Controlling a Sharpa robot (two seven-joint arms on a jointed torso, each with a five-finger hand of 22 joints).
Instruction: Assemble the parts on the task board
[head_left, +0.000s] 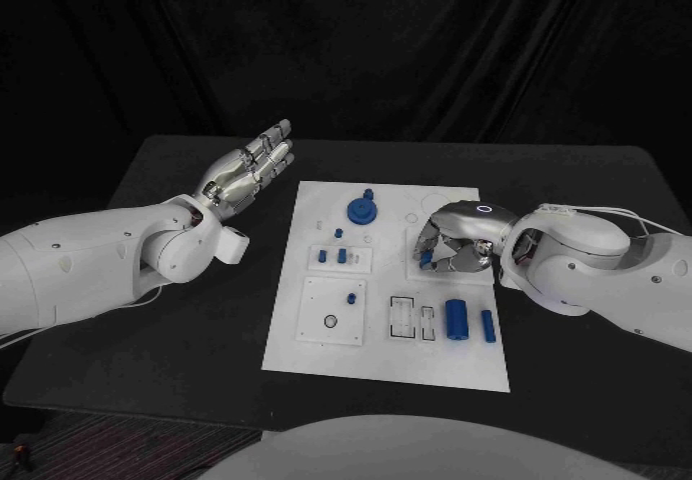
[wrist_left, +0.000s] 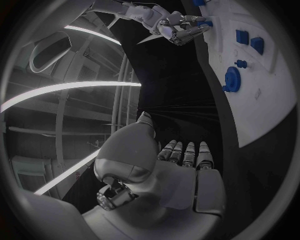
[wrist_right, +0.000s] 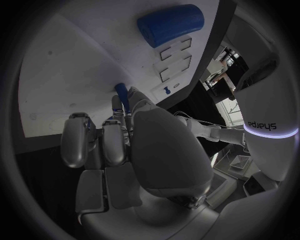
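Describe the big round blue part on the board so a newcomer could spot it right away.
Start at the white task board mid-table. Near its far edge, between the two hands, sits the round blue part. It is a wide disc with a knob on top, unlike the slim pegs and cylinders nearby.

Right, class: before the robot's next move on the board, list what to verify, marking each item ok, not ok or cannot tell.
1. Right hand over the task board: ok.
2. Small blue part between its fingers: ok.
3. Grip is firm: cannot tell.
4. Left hand off the board, holding nothing: ok.
5. Big blue cylinder lying clear of the right hand: ok.
6. Round blue knob seated on the board: cannot tell.
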